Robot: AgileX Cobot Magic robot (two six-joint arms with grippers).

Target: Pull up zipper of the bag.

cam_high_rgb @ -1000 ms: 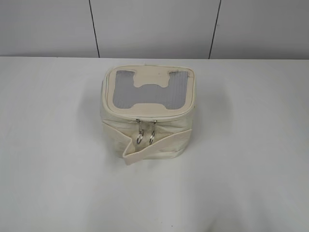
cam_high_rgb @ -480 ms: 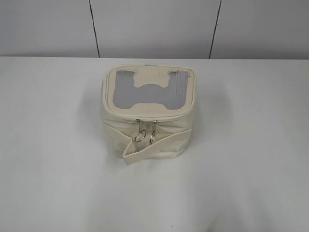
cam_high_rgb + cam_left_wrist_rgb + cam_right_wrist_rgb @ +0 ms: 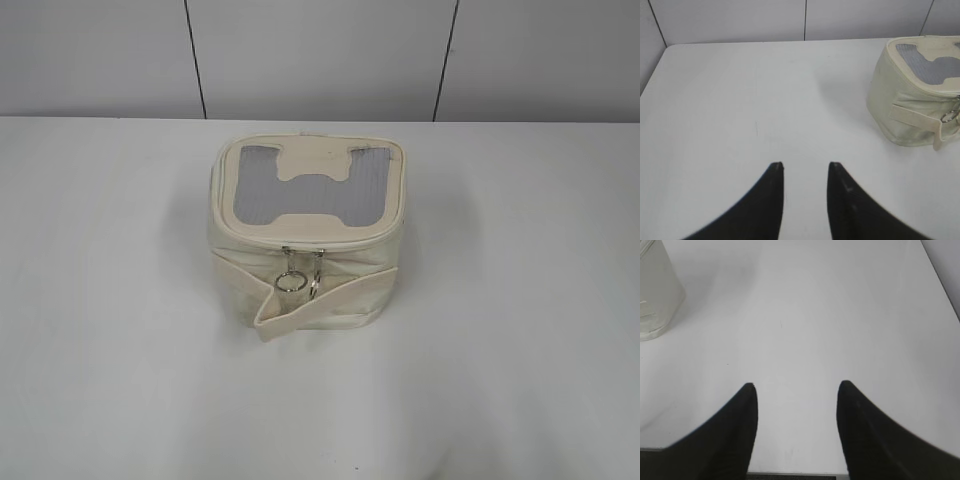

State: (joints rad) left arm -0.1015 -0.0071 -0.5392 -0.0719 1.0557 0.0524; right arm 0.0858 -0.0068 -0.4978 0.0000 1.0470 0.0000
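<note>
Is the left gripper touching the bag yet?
Apart. The left wrist view shows the left gripper open over bare table, with the bag well off to its right.

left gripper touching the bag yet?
No: in the left wrist view the left gripper hangs open over bare table, well apart from the bag.

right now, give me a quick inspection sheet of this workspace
surface: white table, bare around the bag
job's things: cream bag upright mid-table; zipper runs round the top rim, two silver ring pulls hang side by side on the front
clutter: nothing seen
grippers: left end effector open, over bare table; right end effector open, wider, holding nothing
cables: nothing seen
surroundings: grey panelled wall behind
</note>
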